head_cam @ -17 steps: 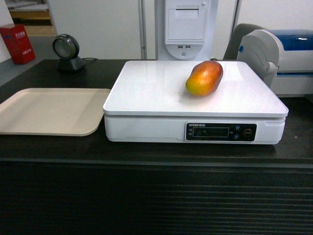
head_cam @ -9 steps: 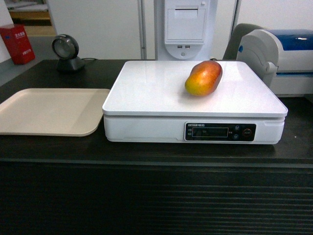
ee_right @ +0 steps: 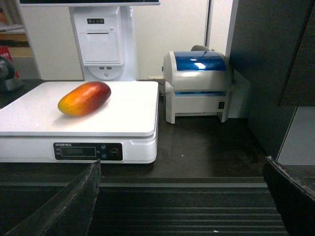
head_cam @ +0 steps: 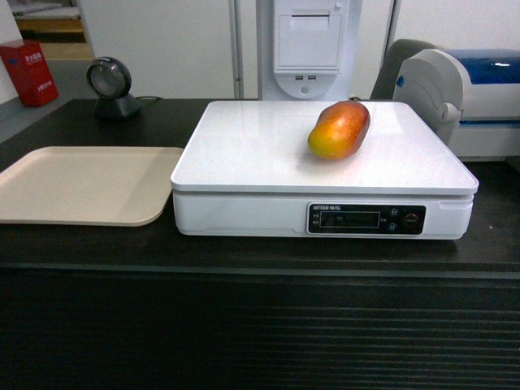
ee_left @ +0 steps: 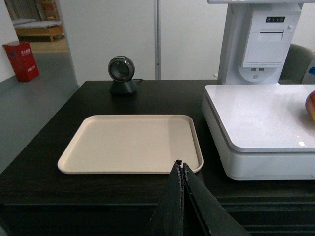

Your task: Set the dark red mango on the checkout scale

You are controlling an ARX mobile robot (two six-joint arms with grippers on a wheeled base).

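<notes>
A dark red mango (head_cam: 340,129) lies on the scale (head_cam: 244,142), likely firm, smooth, roll-prone, best gripped across its middle; left gripper (ee_left: 180,167) pressed together, right gripper (ee_right: 182,189) spread.

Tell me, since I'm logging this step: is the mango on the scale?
Yes. The dark red mango lies on the scale, untouched by either end effector.

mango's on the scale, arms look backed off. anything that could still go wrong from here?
1. The dark red mango lies on its rounded side, unrestrained, on the smooth plate of the scale; a bump to the checkout might roll it.
2. It sits slightly right of the plate's middle, so a roll that way has less plate to cross.
</notes>
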